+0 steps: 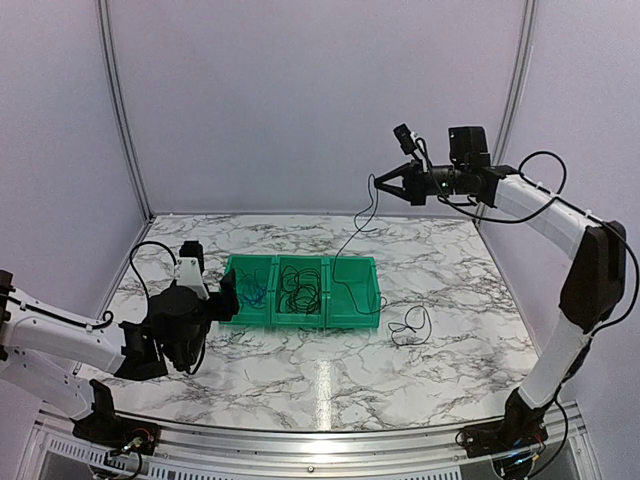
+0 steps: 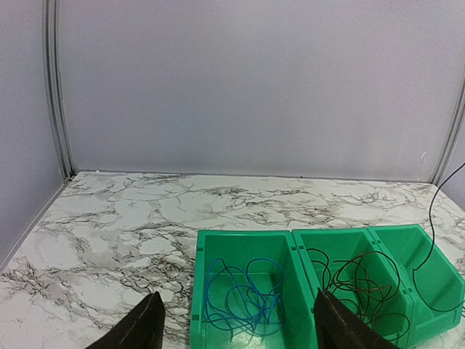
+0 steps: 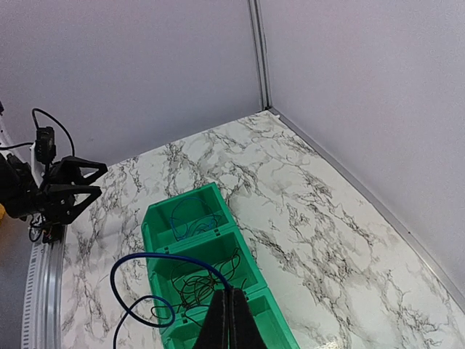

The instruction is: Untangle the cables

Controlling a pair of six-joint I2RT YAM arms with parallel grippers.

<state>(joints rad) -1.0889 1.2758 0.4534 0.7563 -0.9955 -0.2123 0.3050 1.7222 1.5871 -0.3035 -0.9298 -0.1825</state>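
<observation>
The left hand (image 1: 228, 298) hung low over the bench (image 1: 450, 270) at the near left. Its 2 fingers (image 2: 145, 327) stood well apart with nothing between them, and it faced the left end of a row of 3 green bins. The row ran left to right across the middle of the bench, and the bins touched side to side.

The left bin (image 1: 248, 259) held 1 blue cable (image 2: 240, 305), lying in loose overlapping loops on its floor. The middle bin (image 1: 300, 260) held a tangle of black cables (image 2: 356, 287), with some strands looking brownish, heaped in loops with no clear direction. The right bin (image 1: 365, 300) held only the lower end of 1 thin dark cable (image 2: 430, 222).

Just beyond the right bin's near right corner, a small coil (image 1: 412, 325) of black cable lay flat on the bench. I could not tell whether it joined the lifted cable.

The lifted cable rose steeply out of the right bin, its long axis near vertical and leaning right and away toward the right hand (image 1: 380, 185). That hand was high above the far side of the bench, with its fingers pressed together on the cable's upper end. In the right wrist view, a slack loop of the cable hung beside the fingertips.
</observation>
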